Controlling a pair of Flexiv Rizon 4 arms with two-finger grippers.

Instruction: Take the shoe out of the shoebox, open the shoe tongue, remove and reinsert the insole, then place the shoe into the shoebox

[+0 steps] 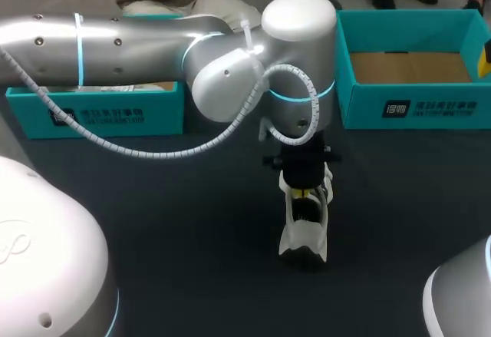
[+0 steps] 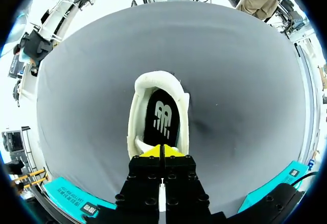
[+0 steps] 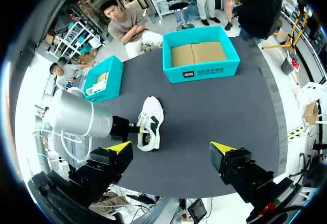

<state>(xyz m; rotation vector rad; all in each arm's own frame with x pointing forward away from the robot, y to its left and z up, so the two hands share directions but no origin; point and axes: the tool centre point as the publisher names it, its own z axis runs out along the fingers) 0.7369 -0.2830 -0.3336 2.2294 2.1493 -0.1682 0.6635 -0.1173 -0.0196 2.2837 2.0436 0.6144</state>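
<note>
A white shoe (image 1: 303, 233) stands upright on the dark table (image 1: 192, 222), in front of the right teal shoebox (image 1: 414, 108). The left wrist view looks down into the shoe (image 2: 134, 124), where a dark insole (image 2: 163, 119) with a white logo lies. My left gripper (image 2: 162, 150) is shut, its yellow tips pressed together at the tongue end of the opening. Whether anything thin is pinched between them does not show. From the head view, that gripper (image 1: 307, 195) hides the front of the shoe. My right gripper (image 3: 171, 147) hangs open high above the table, well short of the shoe (image 3: 152, 114).
The right shoebox (image 3: 202, 71) has only a cardboard floor inside. A second teal box (image 1: 100, 114) sits at the back left, partly behind my left arm; something white lies in it (image 3: 97, 87). My right arm's housing (image 1: 460, 299) stands at the near right corner.
</note>
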